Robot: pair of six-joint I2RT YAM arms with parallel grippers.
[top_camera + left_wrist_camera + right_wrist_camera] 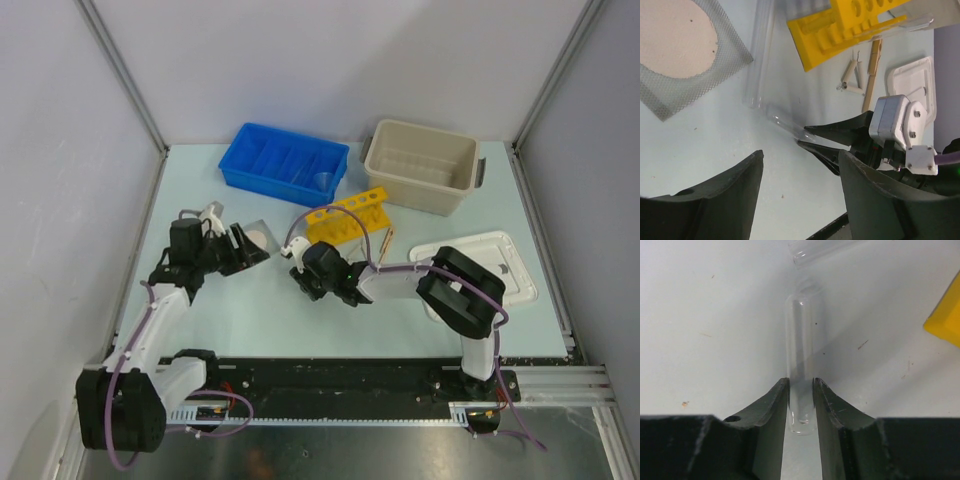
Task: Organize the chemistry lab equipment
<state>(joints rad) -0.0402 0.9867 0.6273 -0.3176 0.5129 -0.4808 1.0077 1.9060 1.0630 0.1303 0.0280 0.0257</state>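
The right gripper (801, 390) is closed on one end of a clear glass test tube (802, 335) lying on the pale table (715, 315) near the yellow holed plastic rack (945, 320). The left gripper (800, 162) stands open and empty beside the square wire gauze (680, 55).

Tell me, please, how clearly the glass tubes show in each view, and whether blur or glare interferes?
Right wrist: the test tube between the right gripper's fingers is sharp, with no harsh glare. Left wrist: the long tube shows only by faint edge highlights, while the gauze is crisp. Top external: light is even, but tubes nearly vanish against the pale table.
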